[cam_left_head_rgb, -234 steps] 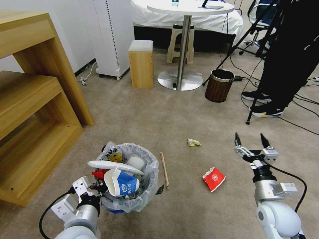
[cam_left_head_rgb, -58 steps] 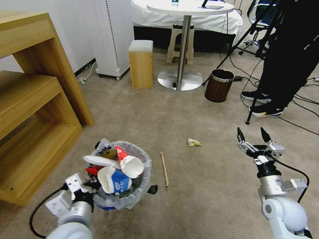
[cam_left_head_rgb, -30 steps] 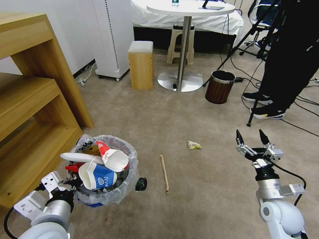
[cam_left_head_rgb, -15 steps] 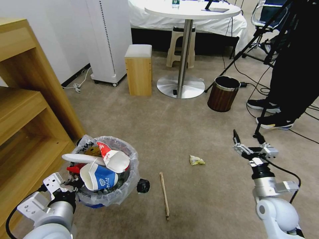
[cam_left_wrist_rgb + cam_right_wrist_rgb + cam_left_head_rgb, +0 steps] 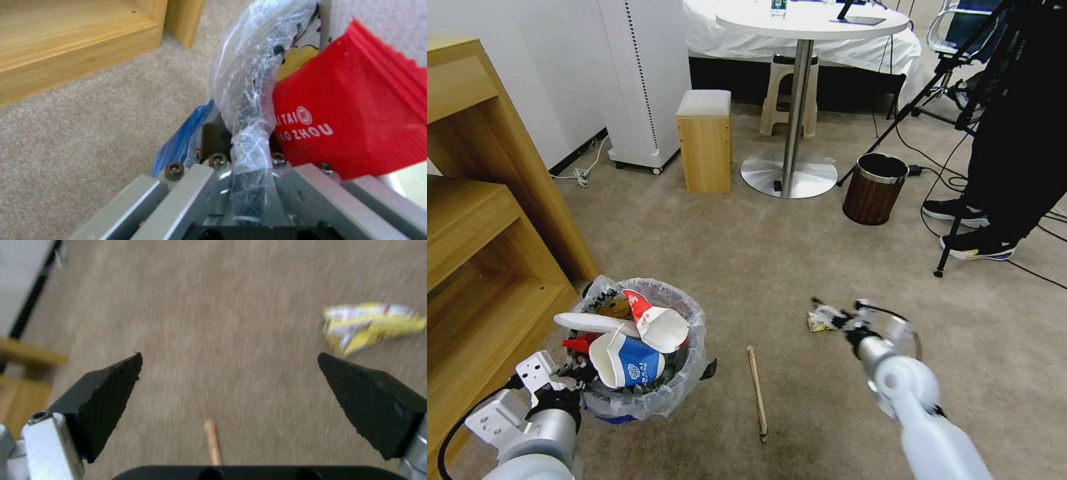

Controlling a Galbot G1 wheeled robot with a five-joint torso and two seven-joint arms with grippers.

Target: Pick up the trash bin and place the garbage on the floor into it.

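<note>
The trash bin, lined with a clear bag, holds a white slipper, a red-white carton and a blue-white cup. My left gripper is shut on the bin's near rim; the left wrist view shows the bagged rim between its jaws, beside a red wrapper. My right gripper hangs low, open, next to a yellow crumple on the carpet. In the right wrist view the yellow crumple lies just beyond one fingertip. A wooden stick lies between bin and arm.
A wooden shelf unit stands close on the left of the bin. Farther off are a wooden box stool, a round table's pedestal, a brown chrome-rimmed bin, and a tripod leg beside a person's legs, with cables.
My right arm has swung left and down to the yellow crumple. The camera has shifted forward. The red-white carton, on the floor in the oldest frame, now lies in the bin.
</note>
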